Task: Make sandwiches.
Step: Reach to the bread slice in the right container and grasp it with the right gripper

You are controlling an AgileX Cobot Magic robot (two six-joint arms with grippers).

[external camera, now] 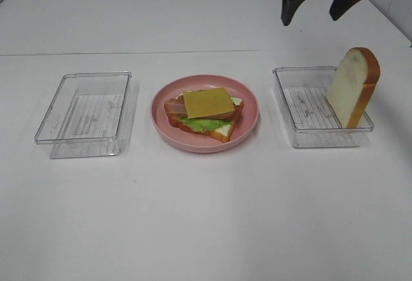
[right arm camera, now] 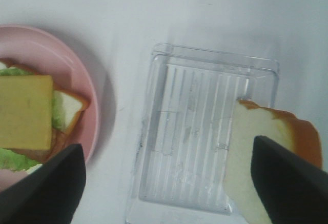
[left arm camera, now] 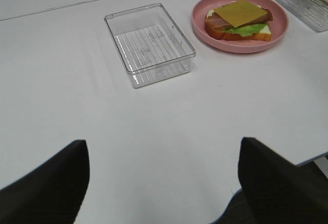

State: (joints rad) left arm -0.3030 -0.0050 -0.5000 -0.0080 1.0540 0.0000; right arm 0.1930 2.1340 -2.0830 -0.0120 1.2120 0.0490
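Note:
An open-topped sandwich stack [external camera: 206, 112] lies on the pink plate [external camera: 251, 119] at the table's middle: bread at the bottom, then green lettuce, bacon, and a yellow cheese slice [external camera: 207, 102] on top. A second bread slice [external camera: 353, 85] stands on edge, leaning in the right clear tray [external camera: 283, 101]. My right gripper [external camera: 317, 4] hangs open above and behind that tray, holding nothing. In the right wrist view the bread slice [right arm camera: 261, 152] sits near one finger. My left gripper [left arm camera: 163, 183] is open and empty, well back from the stack [left arm camera: 238, 21].
An empty clear tray [external camera: 84, 114] sits left of the plate, and shows in the left wrist view as the tray [left arm camera: 148, 44] beside the plate [left arm camera: 205, 26]. The table's front edge runs close under my left gripper.

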